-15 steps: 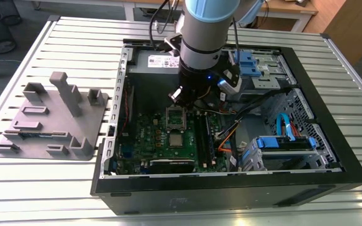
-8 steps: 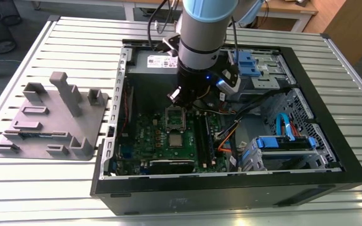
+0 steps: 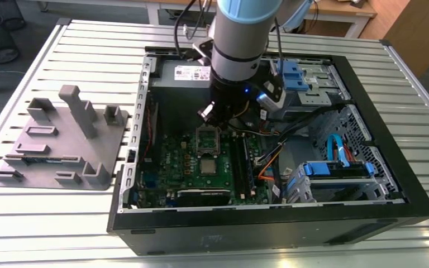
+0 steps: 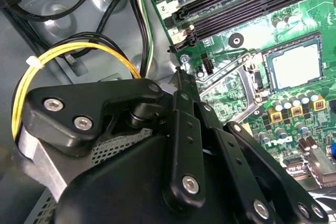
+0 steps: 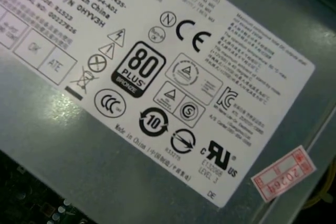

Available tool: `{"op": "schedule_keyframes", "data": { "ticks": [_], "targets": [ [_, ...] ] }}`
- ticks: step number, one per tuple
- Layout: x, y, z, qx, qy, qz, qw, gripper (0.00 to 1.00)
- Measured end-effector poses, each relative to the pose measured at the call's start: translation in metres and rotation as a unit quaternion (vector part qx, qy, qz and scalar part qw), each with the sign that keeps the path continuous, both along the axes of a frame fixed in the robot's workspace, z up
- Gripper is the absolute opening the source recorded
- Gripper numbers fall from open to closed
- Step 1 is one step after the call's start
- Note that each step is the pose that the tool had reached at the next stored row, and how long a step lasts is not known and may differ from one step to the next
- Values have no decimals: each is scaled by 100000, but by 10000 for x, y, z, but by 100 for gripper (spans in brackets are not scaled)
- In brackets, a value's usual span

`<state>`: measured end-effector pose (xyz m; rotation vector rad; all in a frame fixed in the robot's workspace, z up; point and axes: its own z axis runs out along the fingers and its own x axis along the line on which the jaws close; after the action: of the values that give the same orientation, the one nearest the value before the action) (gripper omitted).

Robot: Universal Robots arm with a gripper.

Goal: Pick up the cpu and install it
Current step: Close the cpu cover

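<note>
- Step in hand, as judged: past the placing of the cpu. The cpu (image 4: 294, 65) was already set in its socket.
- The cpu lay flat near the middle of the green board (image 4: 310, 17).
- The gripper (image 4: 182, 77) hung over the board's edge, apart from the cpu, with the open socket frame (image 4: 231, 85) between them.
- The gripper was pressed together on nothing.
- The socket frame had still to be closed over the cpu.

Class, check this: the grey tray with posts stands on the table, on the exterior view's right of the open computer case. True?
No. The grey tray stands on the table on the exterior view's left of the open computer case, not its right.
</note>
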<state>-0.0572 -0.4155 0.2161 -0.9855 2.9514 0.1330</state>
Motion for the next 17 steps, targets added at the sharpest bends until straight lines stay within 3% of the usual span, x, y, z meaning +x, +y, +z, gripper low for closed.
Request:
{"op": "schedule_keyframes", "data": {
  "ticks": [17],
  "targets": [
    [0, -5, 56, -2, 1, 34, 100000, 11]
  ]
}}
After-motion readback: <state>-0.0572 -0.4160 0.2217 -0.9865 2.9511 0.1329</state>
